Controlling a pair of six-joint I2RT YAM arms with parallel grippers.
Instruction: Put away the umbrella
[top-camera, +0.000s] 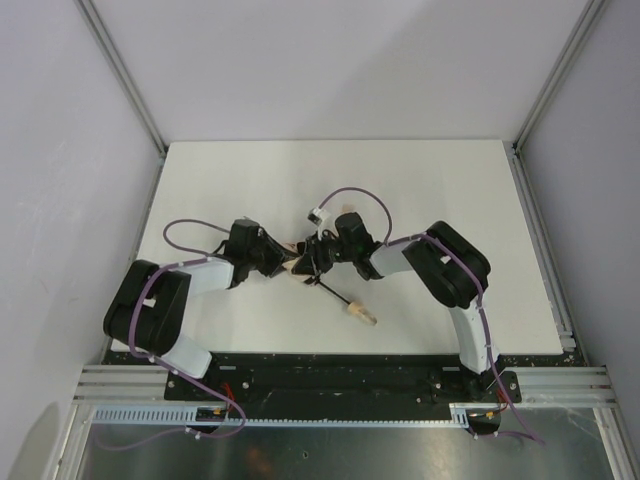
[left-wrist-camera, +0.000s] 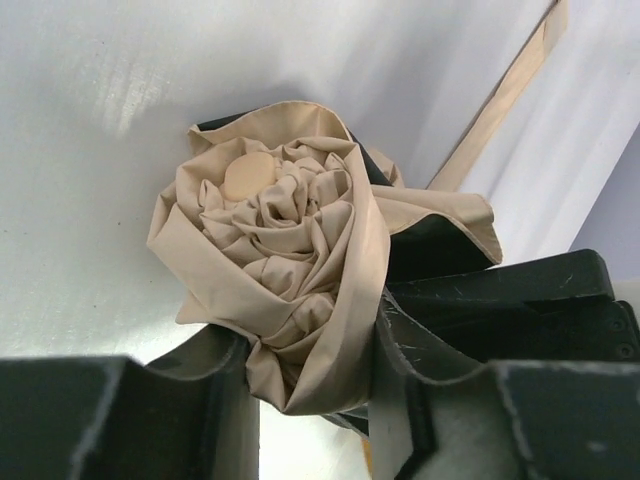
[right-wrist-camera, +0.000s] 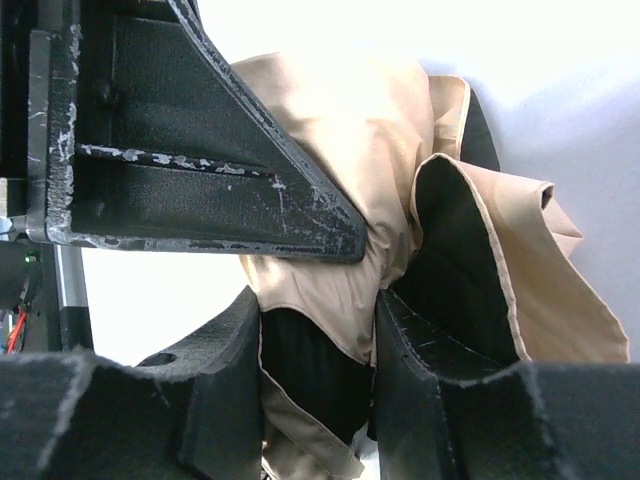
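Note:
The umbrella lies mid-table between my two grippers, its beige canopy bunched up. Its thin black shaft runs toward the near right and ends in a small wooden handle resting on the table. My left gripper grips the canopy from the left. In the left wrist view the rolled fabric shows end on, pinched between the left gripper fingers. My right gripper meets it from the right. In the right wrist view the right gripper clamps folds of beige and black-lined fabric.
The white table is enclosed by pale walls and aluminium frame posts. In the right wrist view a finger of the left gripper lies close above the fabric. A tan strip runs up to the right in the left wrist view.

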